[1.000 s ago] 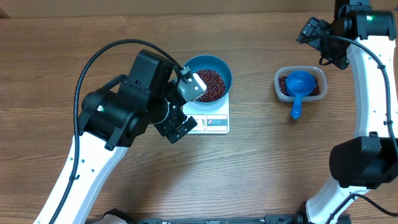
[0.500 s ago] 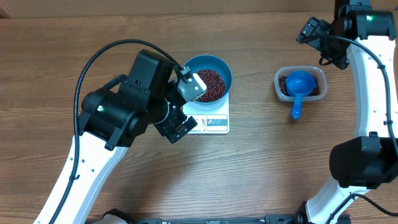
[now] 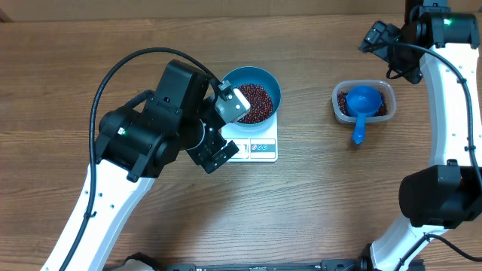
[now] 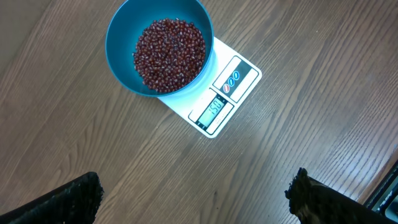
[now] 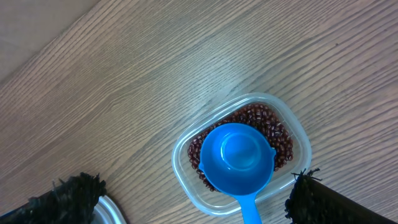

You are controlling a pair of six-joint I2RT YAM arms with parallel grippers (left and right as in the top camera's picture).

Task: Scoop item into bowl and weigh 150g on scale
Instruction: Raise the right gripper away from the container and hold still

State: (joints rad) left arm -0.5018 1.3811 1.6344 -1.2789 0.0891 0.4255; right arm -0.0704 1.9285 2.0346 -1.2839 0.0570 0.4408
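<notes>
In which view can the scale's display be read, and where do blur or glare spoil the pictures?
Left wrist: the scale is sharp and its display seems to read 150; the dark fingertips at the bottom corners are blurred. Overhead: even light, but the display is too small to read. Right wrist: a pale sheen on the table and the scoop; fingertips blurred.

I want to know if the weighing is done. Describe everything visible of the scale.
The scale is a small, flat white rectangle, plastic by its look, lying flat on the wooden table. Its front edge carries a pale display window that appears to read 150, and beside it a panel with three small round buttons. The blue bowl of beans stands on its rear part, covering most of the platform. Nothing else touches it.
</notes>
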